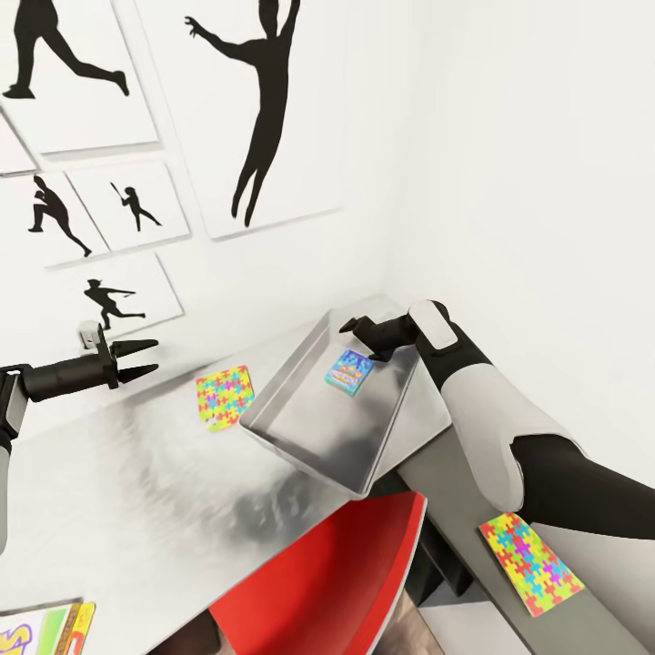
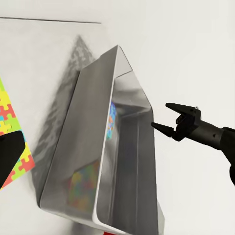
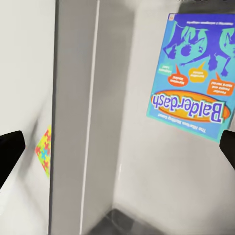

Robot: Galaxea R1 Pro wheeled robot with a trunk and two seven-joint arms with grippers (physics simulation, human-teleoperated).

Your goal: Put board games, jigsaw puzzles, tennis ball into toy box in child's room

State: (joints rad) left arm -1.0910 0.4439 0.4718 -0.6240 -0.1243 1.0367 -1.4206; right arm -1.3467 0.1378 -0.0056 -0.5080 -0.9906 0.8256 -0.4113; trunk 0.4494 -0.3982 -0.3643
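One toy box (image 1: 309,437) sits on the pale grey surface (image 1: 136,491) near the far right corner of the room; it is a shiny grey open bin, turned at a slant. One board game (image 1: 349,371) lies flat inside it, at the far end of its floor; the box is blue with the word "Balderdash" in an orange shape, read in the right wrist view (image 3: 193,78).

Two jigsaw puzzles can be counted; one jigsaw puzzle (image 1: 223,397) lies on the surface just left of the toy box, and its corner seems to touch the bin's wall; the second jigsaw puzzle (image 1: 530,562) lies on the lower dark surface (image 1: 455,509) at the near right, well apart from the bin.

A second board game (image 1: 45,629), yellow with big letters, peeks in at the near left edge.

The right pincer (image 1: 364,333) hangs over the far part of the toy box, just above the blue game; its fingers are spread and pinch nothing. The left pincer (image 1: 146,357) hovers over the surface left of the first puzzle; its fingers are spread too, with nothing between them.

A red chair (image 1: 337,582) stands near, under the toy box's front edge; five black-figure pictures (image 1: 264,109) hang on the far wall.
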